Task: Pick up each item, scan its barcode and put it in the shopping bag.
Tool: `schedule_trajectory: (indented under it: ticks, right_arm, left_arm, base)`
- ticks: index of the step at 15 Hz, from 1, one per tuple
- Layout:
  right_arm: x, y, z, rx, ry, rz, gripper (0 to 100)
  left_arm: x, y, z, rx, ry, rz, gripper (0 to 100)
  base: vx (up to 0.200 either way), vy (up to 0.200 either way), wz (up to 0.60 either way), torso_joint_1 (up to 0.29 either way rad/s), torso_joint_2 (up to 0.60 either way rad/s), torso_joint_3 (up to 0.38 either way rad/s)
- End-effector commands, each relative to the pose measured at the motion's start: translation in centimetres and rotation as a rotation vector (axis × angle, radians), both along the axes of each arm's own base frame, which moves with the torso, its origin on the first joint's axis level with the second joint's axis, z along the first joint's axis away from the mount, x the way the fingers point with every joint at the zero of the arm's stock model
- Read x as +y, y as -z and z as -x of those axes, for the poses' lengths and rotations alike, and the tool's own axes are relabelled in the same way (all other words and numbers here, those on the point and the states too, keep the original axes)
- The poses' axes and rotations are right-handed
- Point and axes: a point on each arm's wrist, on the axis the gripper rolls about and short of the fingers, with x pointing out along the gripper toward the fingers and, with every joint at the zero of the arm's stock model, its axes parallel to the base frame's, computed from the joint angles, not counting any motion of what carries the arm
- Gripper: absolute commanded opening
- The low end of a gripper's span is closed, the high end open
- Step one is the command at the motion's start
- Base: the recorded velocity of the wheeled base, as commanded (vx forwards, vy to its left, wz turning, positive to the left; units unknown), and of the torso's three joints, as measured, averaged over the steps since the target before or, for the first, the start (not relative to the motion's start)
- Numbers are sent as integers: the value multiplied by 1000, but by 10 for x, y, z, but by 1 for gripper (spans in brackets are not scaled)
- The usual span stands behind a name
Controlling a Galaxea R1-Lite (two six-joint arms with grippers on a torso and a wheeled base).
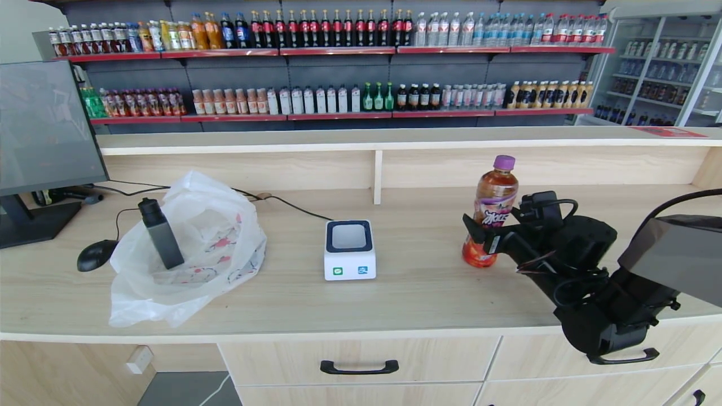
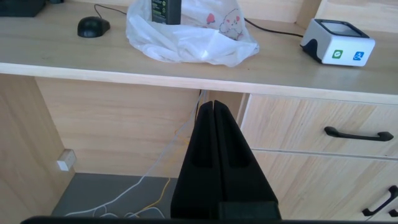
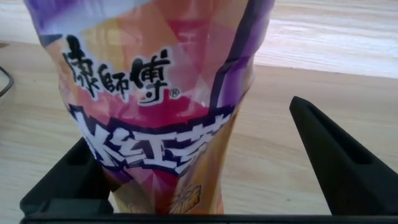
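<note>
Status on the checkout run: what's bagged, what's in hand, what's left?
Done: a grey bottle stands in the shopping bag.
In hand: the right gripper sits open around the tea bottle, which stands on the counter, not yet lifted.
Left: grip it, pass it over the scanner, bag it.
The left gripper is shut, below the counter edge.

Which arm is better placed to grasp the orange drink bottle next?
Right. The right gripper is open with a finger on either side of the bottle, which stands on the counter. The left gripper is shut, low below the counter's edge, away from the bottle.
</note>
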Motion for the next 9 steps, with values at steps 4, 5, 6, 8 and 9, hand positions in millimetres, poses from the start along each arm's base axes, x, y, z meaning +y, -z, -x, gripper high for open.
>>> schedule_trajectory:
  ticks: [4, 5, 6, 8, 9]
  right_arm:
    - [0, 0, 0, 0, 1, -5, 0]
    - [0, 0, 0, -1, 4, -10, 0]
    - [0, -2, 0, -3, 4, -12, 0]
    - [-1, -4, 1, -9, 4, -13, 0]
    - [-1, -5, 1, -12, 4, -14, 0]
  left_arm:
    - [0, 0, 0, 0, -1, 2, 0]
    - [0, 0, 0, 0, -1, 2, 0]
    - [0, 0, 0, 0, -1, 2, 0]
    - [0, 0, 0, 0, -1, 2, 0]
    - [0, 0, 0, 0, -1, 2, 0]
  base:
    - [0, 0, 0, 0, 0, 0]
    - [0, 0, 0, 0, 0, 0]
    - [0, 0, 0, 0, 0, 0]
    - [0, 0, 0, 0, 0, 0]
    - [0, 0, 0, 0, 0, 0]
